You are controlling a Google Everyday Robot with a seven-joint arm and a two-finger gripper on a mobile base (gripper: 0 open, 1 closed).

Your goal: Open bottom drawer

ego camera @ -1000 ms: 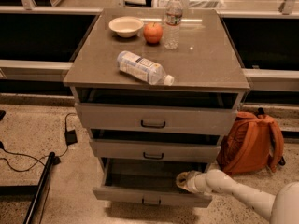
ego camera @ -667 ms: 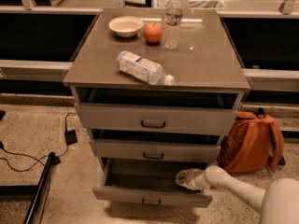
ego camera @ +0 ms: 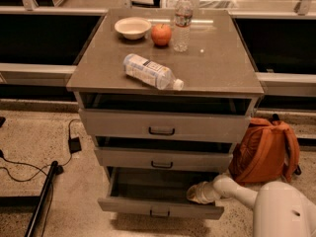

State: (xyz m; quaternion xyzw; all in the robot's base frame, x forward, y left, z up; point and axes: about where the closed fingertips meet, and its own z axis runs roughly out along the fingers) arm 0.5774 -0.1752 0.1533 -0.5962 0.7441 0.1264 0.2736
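The bottom drawer (ego camera: 138, 207) is the lowest of three grey drawers in the cabinet. It stands pulled out, its grey box interior showing, with a small dark pull handle (ego camera: 159, 213) at the centre of its front panel. My gripper (ego camera: 196, 193) reaches in from the lower right on a white arm and sits inside the drawer's right end, just behind the front panel.
The middle drawer (ego camera: 162, 159) and top drawer (ego camera: 163, 126) stand slightly out. On the cabinet top lie a bottle on its side (ego camera: 150, 72), an upright bottle (ego camera: 182, 21), an apple (ego camera: 161, 34) and a bowl (ego camera: 132, 27). An orange backpack (ego camera: 264, 152) stands at the right. Cables (ego camera: 29, 167) lie at the left.
The gripper has stayed at the drawer's right end. The white arm has risen larger into view at the lower right.
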